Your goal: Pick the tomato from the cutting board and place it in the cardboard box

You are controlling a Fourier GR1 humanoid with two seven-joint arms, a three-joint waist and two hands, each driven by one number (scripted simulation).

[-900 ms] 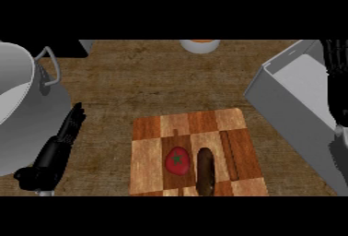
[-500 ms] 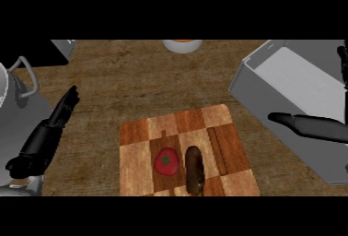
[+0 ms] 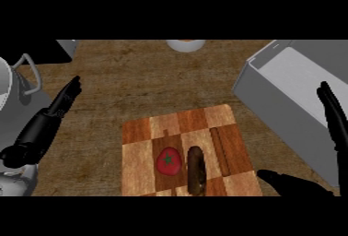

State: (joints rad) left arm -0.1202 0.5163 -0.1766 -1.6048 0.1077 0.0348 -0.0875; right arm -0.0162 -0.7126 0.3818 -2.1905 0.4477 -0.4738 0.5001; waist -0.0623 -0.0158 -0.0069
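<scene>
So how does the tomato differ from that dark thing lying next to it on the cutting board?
The tomato is red and round with a green star on top; the dark brown item is long and narrow. The tomato sits wholly within the cutting board, while the brown item reaches closer to the board's near edge. Both lie side by side, untouched by either hand.

The cutting board (image 3: 183, 152) is set on the worktop (image 3: 142, 78), toward its near edge. On the board the tomato (image 3: 168, 162) is laid just left of a sausage (image 3: 196, 169). The box (image 3: 296, 99) is placed to the board's right, a pot (image 3: 8, 85) far left, and a bowl (image 3: 185, 44) behind, at the far edge.
</scene>
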